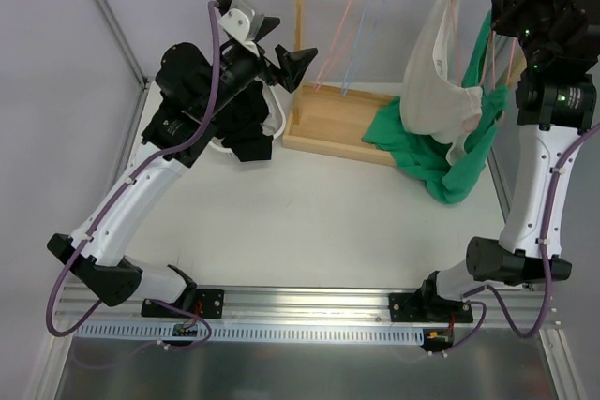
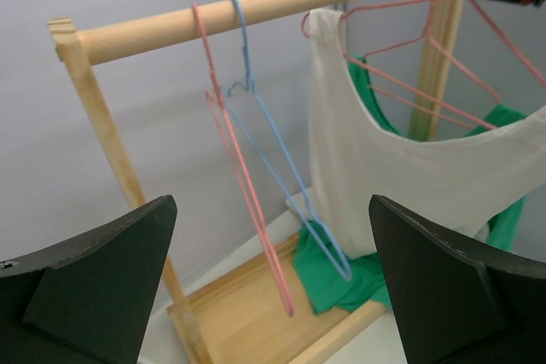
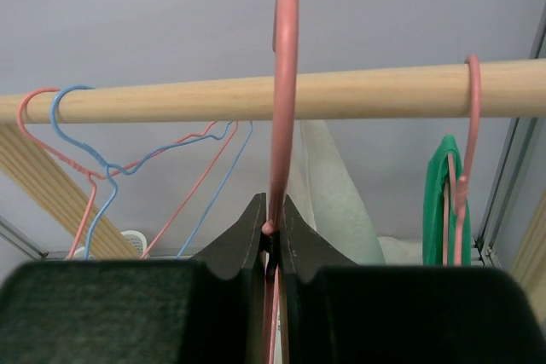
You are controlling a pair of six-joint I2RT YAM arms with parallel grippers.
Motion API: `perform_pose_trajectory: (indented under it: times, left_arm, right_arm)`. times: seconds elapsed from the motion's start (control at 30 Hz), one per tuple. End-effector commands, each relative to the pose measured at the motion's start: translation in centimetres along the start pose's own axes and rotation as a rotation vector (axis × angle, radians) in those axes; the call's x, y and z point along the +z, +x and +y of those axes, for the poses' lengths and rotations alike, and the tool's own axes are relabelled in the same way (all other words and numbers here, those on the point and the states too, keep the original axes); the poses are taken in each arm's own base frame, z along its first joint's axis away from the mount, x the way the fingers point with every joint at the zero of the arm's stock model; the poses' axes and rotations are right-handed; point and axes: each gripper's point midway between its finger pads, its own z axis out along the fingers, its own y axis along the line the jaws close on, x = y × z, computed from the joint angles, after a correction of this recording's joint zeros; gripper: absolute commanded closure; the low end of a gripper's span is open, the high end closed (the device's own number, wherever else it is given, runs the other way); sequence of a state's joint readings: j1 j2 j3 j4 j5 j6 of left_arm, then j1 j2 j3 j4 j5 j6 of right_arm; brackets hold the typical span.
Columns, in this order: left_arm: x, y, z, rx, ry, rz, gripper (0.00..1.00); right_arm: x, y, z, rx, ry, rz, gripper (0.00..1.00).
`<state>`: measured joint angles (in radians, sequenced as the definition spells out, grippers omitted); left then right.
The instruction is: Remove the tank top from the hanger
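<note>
Pinching the pink hanger (image 3: 286,83) neck in the right tool (image 3: 273,228), left tool (image 2: 269,236) wide and empty, hanger already off the rod (image 3: 171,100), tank top (image 2: 384,176) snagged.

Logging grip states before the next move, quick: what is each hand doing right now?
Left hand: open, holding nothing.
Right hand: closed on the pink hanger.

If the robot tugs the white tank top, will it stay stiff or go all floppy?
Probably floppy: the white tank top sags and folds below its pink hanger. It likely weighs little, since that thin wire holds it. It might snag, as a strap loops over the hanger.
</note>
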<state>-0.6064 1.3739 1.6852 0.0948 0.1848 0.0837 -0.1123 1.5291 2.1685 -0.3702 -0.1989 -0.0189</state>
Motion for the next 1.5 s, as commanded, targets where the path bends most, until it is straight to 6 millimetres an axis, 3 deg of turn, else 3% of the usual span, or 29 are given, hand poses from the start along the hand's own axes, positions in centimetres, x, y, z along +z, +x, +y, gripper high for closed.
perform_pose_trajectory:
  times: [0.0,0.17,0.33,0.53,0.73,0.87,1.07,1.27,1.47]
  left_arm:
    - [-1.0,-4.6,-3.1,-0.064,0.095,-0.153,0.01]
    - [0.1,-5.5,-6.6,-0.091,0.163,-0.189,0.01]
    - [1.1,-5.7,-12.3,-0.079,0.287,-0.201,0.01]
    - [0.2,-5.2,-17.8,-0.081,0.448,-0.197,0.01]
    - [-1.0,-4.1,-21.1,-0.101,0.521,-0.170,0.01]
    - [-1.8,-2.4,-23.4,-0.084,0.541,-0.147,0.01]
    - [-2.6,-2.2,-27.4,-0.104,0.647,-0.147,0.01]
    - [-2.4,-0.7,-30.6,-0.083,0.707,-0.129,0.01]
    - [-1.9,1.7,-31.9,-0.060,0.731,-0.094,0.01]
  right_arm:
    - [-3.1,-3.9,1.4,-0.005,-0.008,-0.118,1.00]
    - [-6.6,-4.3,1.9,0.027,0.017,-0.129,1.00]
    - [-9.4,-4.1,2.5,0.061,0.021,-0.123,1.00]
    - [-13.1,-2.8,3.7,0.167,0.002,-0.082,1.00]
    - [-16.2,-2.3,4.7,0.203,-0.003,-0.044,1.00]
    - [-17.3,-1.3,5.2,0.230,-0.014,0.001,1.00]
    - [-18.2,-1.1,5.7,0.258,-0.029,0.017,1.00]
    - [-19.2,-2.9,6.8,0.274,-0.052,0.013,1.00]
    - [-19.7,-5.0,7.9,0.288,-0.088,-0.026,1.00]
